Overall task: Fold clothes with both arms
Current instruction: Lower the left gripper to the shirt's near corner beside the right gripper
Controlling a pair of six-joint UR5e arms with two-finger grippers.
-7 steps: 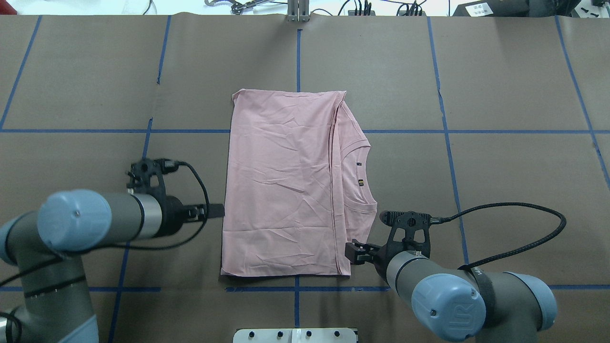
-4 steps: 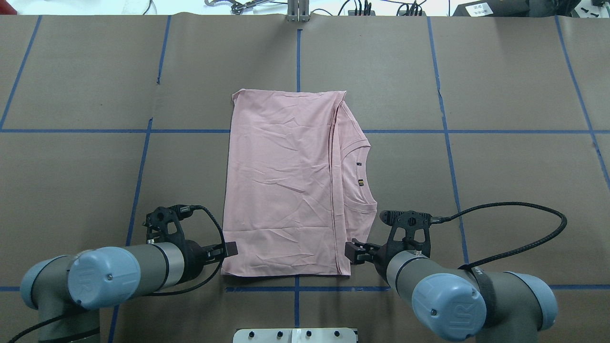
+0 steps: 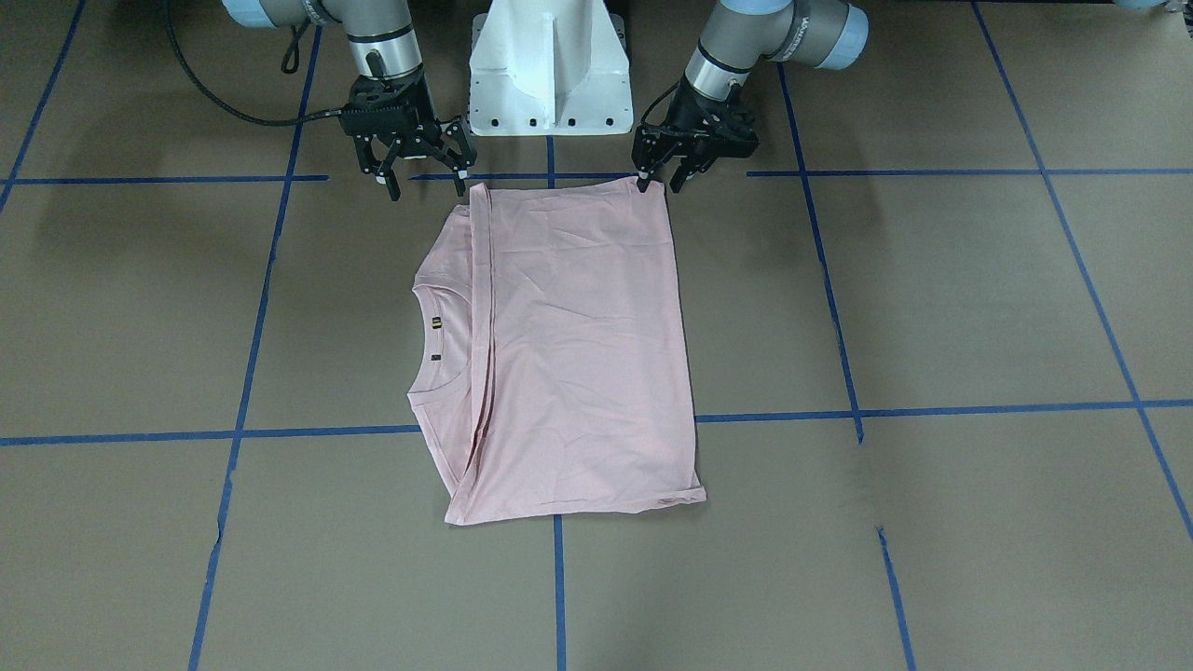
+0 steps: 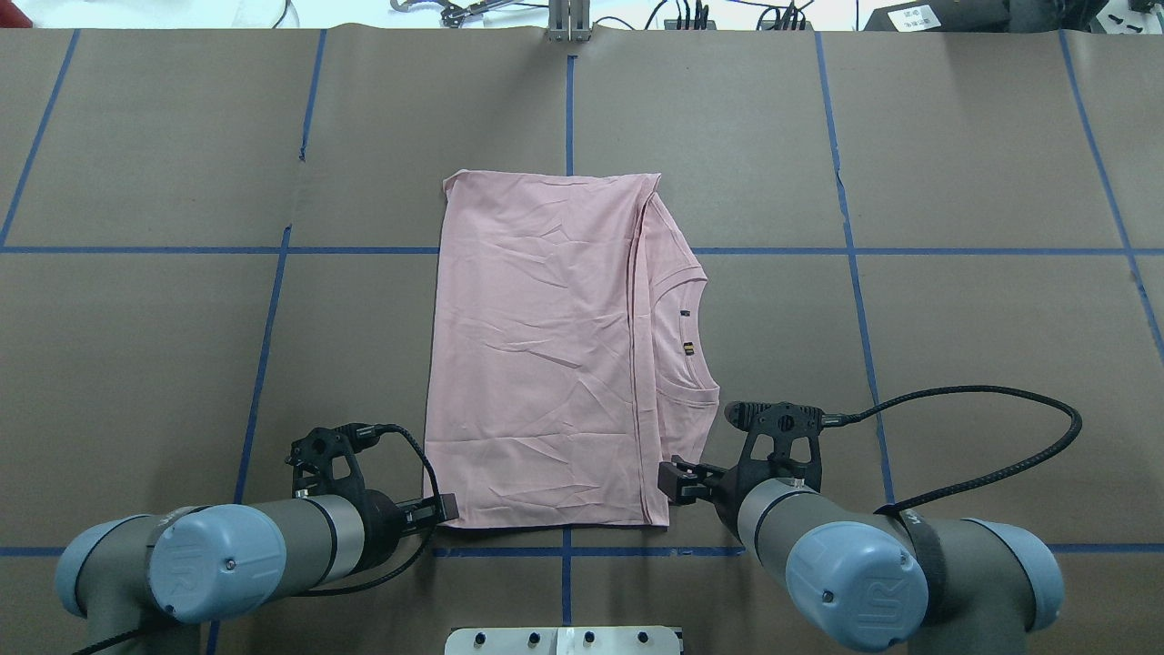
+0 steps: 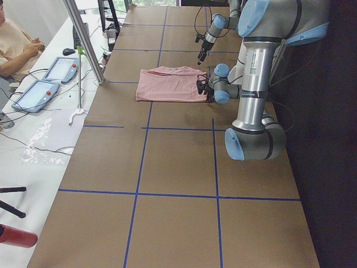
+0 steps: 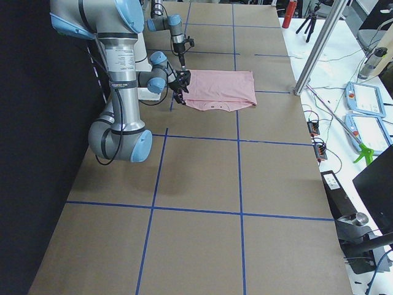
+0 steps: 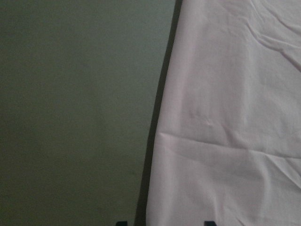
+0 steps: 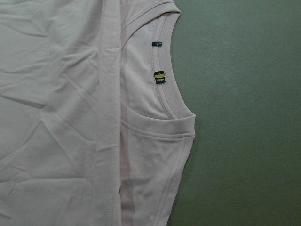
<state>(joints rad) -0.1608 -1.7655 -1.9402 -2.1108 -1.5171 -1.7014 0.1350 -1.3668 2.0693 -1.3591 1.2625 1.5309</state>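
The pale pink short-sleeved cotton T-shirt point(image 4: 536, 364) lies flat in the middle of the brown paper-covered table point(image 4: 955, 364). One side panel is already folded over the body, and the ribbed neckline point(image 8: 164, 94) faces my right side.

**Pincer state**
- My left pincer point(image 3: 659, 182) is spread. It sits low at the shirt's near corner on my left, and the wrist view shows the cloth edge running between its two tips.
- My right pincer point(image 3: 424, 182) is spread wide, just beside the near corner on my right. It does not touch the cloth.

**Hazards as I judge them**
1. Empty grasp, right side. Cause: the tips stand off the hem rather than over it. Closing here would likely catch nothing.
2. Partial grasp. Cause: the near edge is several layers thick where the folded panel's hem point(image 8: 110, 117) overlaps the body. A shallow bite may take the top layer only, and lifting it would peel the earlier fold open.
3. Paper pinch. Cause: tips pressed too low can gather the table covering along with the cloth, or tear it.
4. Skewed fold. Cause: one corner gripped deeper than the other, or the two corners lifted unevenly. The edge would then land crooked, with new creases.
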